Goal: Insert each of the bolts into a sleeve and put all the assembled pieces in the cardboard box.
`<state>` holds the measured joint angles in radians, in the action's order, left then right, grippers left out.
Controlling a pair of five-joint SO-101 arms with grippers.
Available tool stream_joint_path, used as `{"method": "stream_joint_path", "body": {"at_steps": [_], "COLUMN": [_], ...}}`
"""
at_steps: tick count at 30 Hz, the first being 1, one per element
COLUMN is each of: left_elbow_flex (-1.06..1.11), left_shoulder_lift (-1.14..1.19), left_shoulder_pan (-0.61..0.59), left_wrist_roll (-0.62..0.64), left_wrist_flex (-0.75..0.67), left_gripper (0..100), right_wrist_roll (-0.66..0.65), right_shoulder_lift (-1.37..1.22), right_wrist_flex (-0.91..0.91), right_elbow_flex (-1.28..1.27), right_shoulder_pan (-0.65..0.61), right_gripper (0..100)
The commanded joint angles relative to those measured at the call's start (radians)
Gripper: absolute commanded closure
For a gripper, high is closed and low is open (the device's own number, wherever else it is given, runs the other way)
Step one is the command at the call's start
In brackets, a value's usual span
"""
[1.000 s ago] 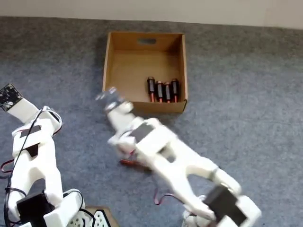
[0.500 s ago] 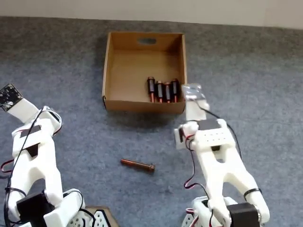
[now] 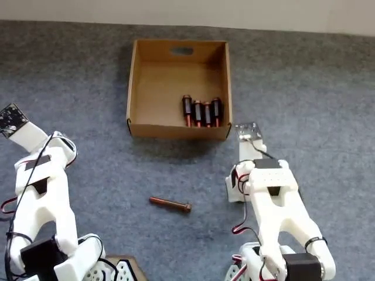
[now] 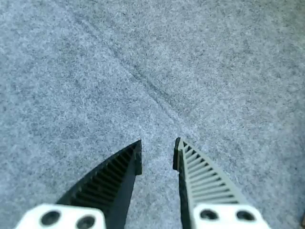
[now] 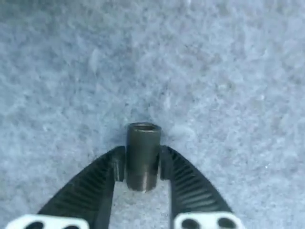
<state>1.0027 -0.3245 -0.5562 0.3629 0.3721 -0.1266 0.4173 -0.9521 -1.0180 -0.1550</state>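
A copper bolt [image 3: 170, 204] lies loose on the grey carpet between the two arms. The cardboard box [image 3: 136, 88] stands at the back, with several assembled bolt-and-sleeve pieces [image 3: 201, 111] along its near wall. My right gripper [image 5: 142, 168] is opening around a dark sleeve [image 5: 142, 155], down on the carpet; in the high view that arm's wrist [image 3: 249, 136] sits just right of the box's near right corner. My left gripper [image 4: 157, 155] hovers over bare carpet, its fingers slightly apart with nothing between them. The left arm [image 3: 41, 193] stands at the left edge.
Grey carpet [image 3: 310, 105] covers the whole work surface. Open floor lies between the box and the loose bolt. A small cardboard-coloured edge [image 3: 126, 263] shows at the bottom by the left arm's base.
The right arm has swung from the box's near left corner across to its near right corner, uncovering the loose bolt. The left arm has stayed put.
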Motion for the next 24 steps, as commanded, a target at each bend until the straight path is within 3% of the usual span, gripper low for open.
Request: {"method": "stream_joint_path", "body": {"at_steps": [1,24], "left_elbow_flex": [-0.041,-0.039], "left_shoulder_lift": [-0.002,-0.002], "left_shoulder_pan": [0.008,0.008], "left_wrist_roll": [0.008,0.008], "left_wrist_flex": [-0.018,-0.018], "left_gripper": [87,87], "right_wrist_roll": [-0.009,-0.169], "right_shoulder_lift": [0.033,-0.035], "right_wrist_flex": [-0.008,-0.008], "right_elbow_flex": [0.002,0.016], "right_shoulder_pan": [0.01,0.01], "right_gripper": [82.6,84.4]}}
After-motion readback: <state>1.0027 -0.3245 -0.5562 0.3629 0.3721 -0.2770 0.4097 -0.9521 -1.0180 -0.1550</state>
